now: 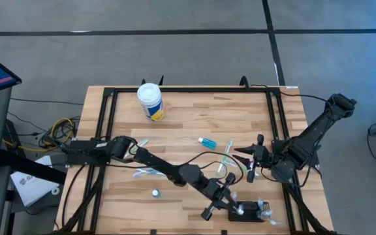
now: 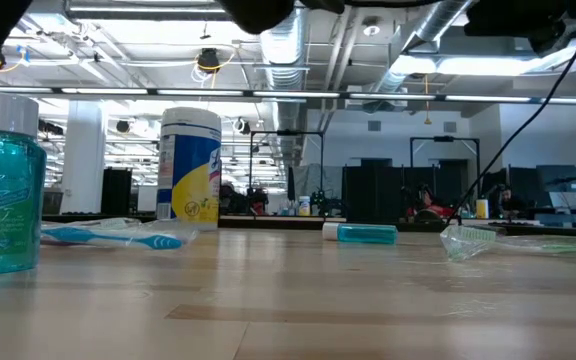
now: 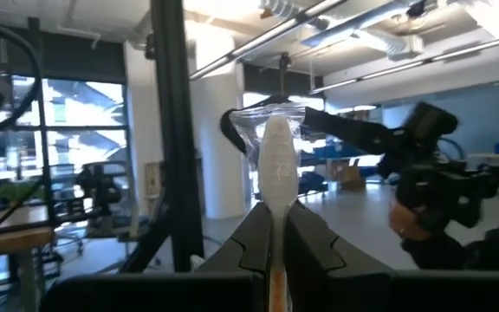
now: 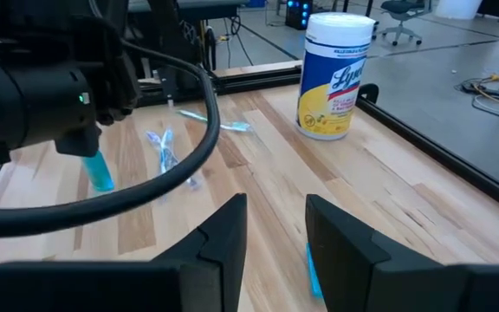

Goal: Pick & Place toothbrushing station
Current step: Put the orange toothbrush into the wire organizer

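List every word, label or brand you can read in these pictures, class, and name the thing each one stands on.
"Lysol", partly cut off and slanted, on the yellow-and-blue wipes tub.
Smaller print below it on the wipes tub: too small to read.
Label on the blue mouthwash bottle: lettering shows but is too blurred to read.
Toothbrush in the left gripper: no text visible.

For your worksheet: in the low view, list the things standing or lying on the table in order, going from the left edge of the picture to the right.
Blue mouthwash bottle → blue toothbrush → white-lidded yellow-and-blue tub → small teal tube → clear-wrapped toothbrush.
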Tool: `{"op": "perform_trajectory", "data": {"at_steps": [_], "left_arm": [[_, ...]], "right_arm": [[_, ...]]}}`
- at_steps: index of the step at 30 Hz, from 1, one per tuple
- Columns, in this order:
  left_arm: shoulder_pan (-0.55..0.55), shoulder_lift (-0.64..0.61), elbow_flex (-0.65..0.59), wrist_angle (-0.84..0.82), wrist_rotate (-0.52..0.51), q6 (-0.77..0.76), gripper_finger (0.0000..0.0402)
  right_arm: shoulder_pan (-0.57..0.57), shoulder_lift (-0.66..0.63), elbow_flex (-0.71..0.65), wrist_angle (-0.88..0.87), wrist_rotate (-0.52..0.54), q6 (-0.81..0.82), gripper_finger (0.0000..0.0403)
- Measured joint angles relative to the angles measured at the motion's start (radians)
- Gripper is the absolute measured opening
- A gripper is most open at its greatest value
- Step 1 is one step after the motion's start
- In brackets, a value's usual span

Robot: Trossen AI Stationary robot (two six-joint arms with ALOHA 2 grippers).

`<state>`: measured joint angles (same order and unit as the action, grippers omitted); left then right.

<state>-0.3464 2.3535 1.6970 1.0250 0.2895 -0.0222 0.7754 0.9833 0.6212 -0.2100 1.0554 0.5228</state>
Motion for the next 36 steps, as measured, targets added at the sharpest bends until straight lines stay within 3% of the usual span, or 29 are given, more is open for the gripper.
{"op": "perform_trajectory", "data": {"at_steps": [10,19,36], "left_arm": [[-0.016,0.011,0.013,-0.011,-0.048,0.018,0.0008],[-0.026,0.149,0.169,-0.068,-0.044,-0.012,0.0008],[-0.021,0.148,0.177,-0.161,-0.027,-0.012,0.0010]], "right_arm": [[0.000,0.000,0.000,0.000,0.000,0.000,0.0111],[0.001,0.000,0.000,-0.008,-0.002,0.000,0.0111],[0.001,0.000,0.000,-0.018,-0.011,0.000,0.0111]]}}
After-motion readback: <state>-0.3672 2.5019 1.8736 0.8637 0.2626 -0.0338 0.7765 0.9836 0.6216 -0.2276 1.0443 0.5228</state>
